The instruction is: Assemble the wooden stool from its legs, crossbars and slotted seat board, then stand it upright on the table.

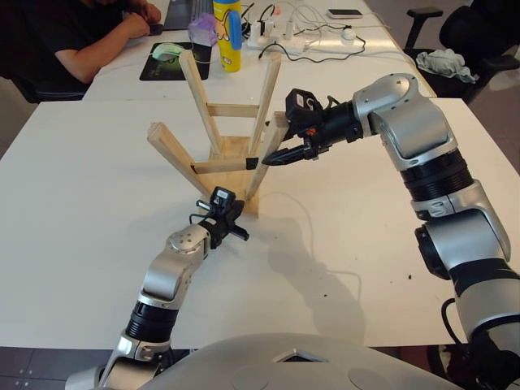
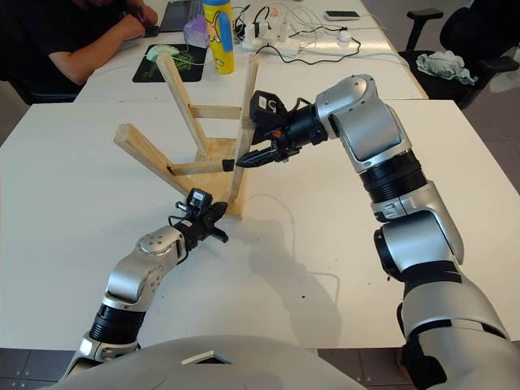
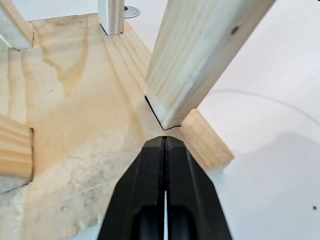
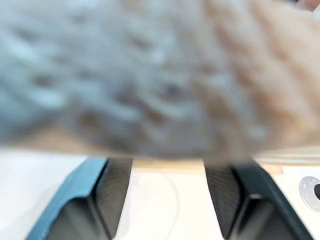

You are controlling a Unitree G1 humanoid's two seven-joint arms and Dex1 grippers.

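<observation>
Stool (image 1: 223,150) work stands like this: the thing is put together but not upright, upside down on the white tabletop (image 1: 97,244) in its far half, about midway between the left and right edges. Its seat board (image 3: 75,100) rests flat on the tabletop, and the legs slant up from it, some toward the far edge and one toward the left edge. Two crossbars show between the legs, a higher one (image 1: 233,109) and a lower one (image 1: 219,166). My left end effector (image 3: 165,142) is low by the near bottom corner of the seat board, clenched on nothing. Its two black fingers (image 3: 145,200) are pressed flat together, their tips right at the board's face and just below the foot of the nearest leg (image 3: 200,55) where that leg enters its slot. My right end effector (image 1: 275,159) comes in from the right side, well above the tabletop, and sits against the right-hand leg (image 1: 266,101) close to the end of the lower crossbar. Whether it is grasping that leg or only lying against it I cannot tell, because blurred wood lies right across my right wrist camera.
</observation>
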